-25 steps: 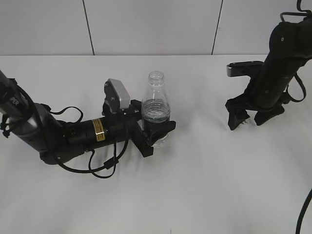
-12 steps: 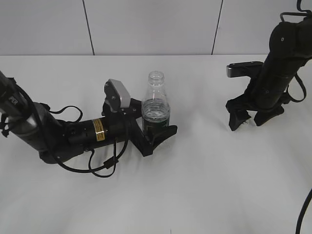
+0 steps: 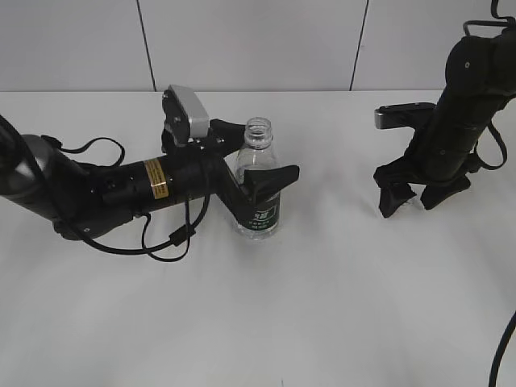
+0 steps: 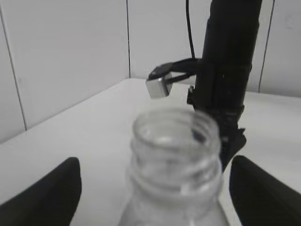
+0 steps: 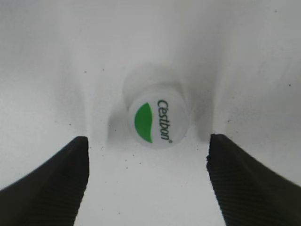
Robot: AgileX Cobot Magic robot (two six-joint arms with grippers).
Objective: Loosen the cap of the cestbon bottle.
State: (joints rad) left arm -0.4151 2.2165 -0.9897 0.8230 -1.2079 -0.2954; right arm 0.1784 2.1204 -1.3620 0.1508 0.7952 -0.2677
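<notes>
The cestbon bottle (image 3: pixel 260 218) stands upright on the white table with its neck open and no cap on it. Its open threaded neck (image 4: pixel 175 141) fills the left wrist view. My left gripper (image 3: pixel 251 165) is open, its fingers either side of the bottle's shoulder and apart from it; it also shows in the left wrist view (image 4: pixel 155 188). The cap (image 5: pixel 157 123), white with a green mark, lies on the table. My right gripper (image 5: pixel 148 181) is open and hangs just above it, not touching. In the exterior view the right gripper (image 3: pixel 413 201) is at the right.
The white table (image 3: pixel 322 306) runs to a white panelled wall (image 3: pixel 242 40) behind. The left arm's black body and cables (image 3: pixel 121 193) lie low over the table left of the bottle. The right arm (image 3: pixel 459 105) stands upright at the right.
My left gripper has let go of the bottle's label band, opened wide and risen to shoulder height. The bottle stays standing. The right arm has not moved.
</notes>
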